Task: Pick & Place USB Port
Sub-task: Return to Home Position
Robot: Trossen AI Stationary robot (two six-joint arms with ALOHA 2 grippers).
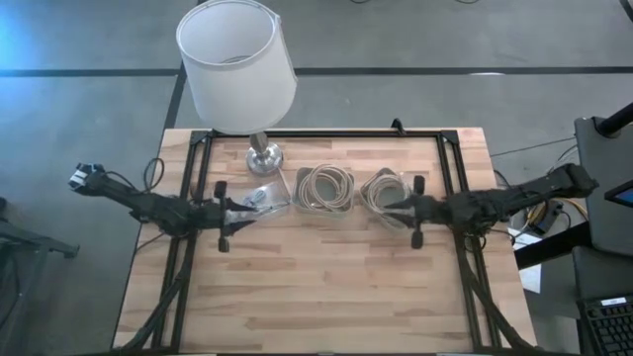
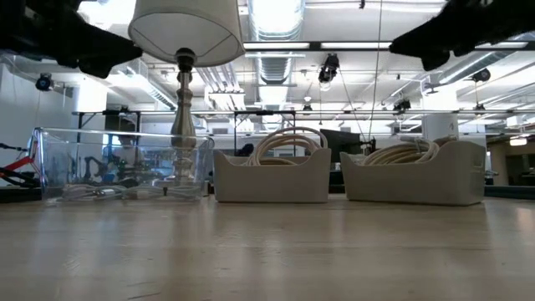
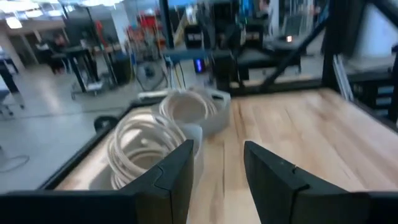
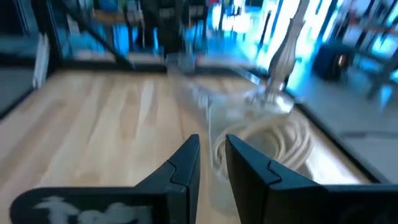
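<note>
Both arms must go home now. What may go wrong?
The left gripper hangs near the tall lamp with the white shade; a wide swing might knock it over. The beige coiled cable rises above the rim of the right light brown bin; the right gripper, above it, might snag it.

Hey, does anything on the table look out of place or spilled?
Nothing spilled. Cable coils bulge above the rims of the middle bin and the right bin; the clear bin by the lamp seems slightly askew.

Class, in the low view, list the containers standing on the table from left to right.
clear plastic container → left light brown bin → right light brown bin
</note>
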